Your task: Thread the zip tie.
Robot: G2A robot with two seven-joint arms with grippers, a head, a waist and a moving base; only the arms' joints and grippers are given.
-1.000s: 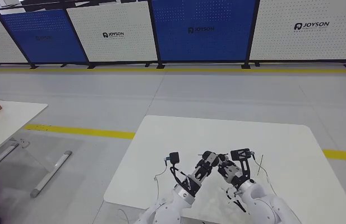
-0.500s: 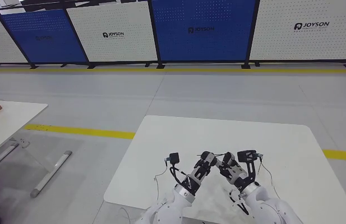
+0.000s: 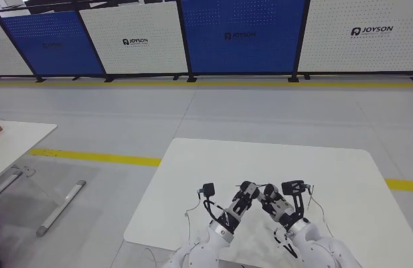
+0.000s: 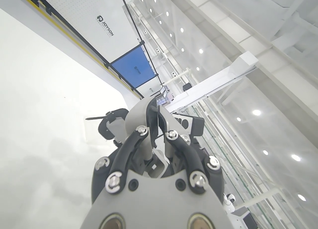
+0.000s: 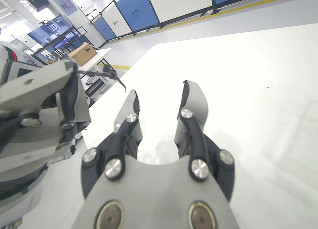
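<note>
Right gripper (image 5: pixel 159 89) has turned slightly beside left gripper (image 4: pixel 157 112), lower centre of top view; fingers (image 5: pixel 196 98) wide, empty. Left fingers (image 4: pixel 139 115) pinch thin black plastic zip tie (image 5: pixel 108 70); threading likely still ahead.

- L gripper (image 4: pixel 157 111): we see jaws pinched tight on zip tie (image 5: pixel 95 73), wrist tilted upward.
- R gripper (image 5: pixel 160 88): jaws apart, holding nothing, just beside L.
- Both arms angle inward; we see tips nearly meeting.

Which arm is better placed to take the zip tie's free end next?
Likely the right. The left gripper is shut on the zip tie; the right gripper is open and empty, with the tie's free end close beside one fingertip.
</note>
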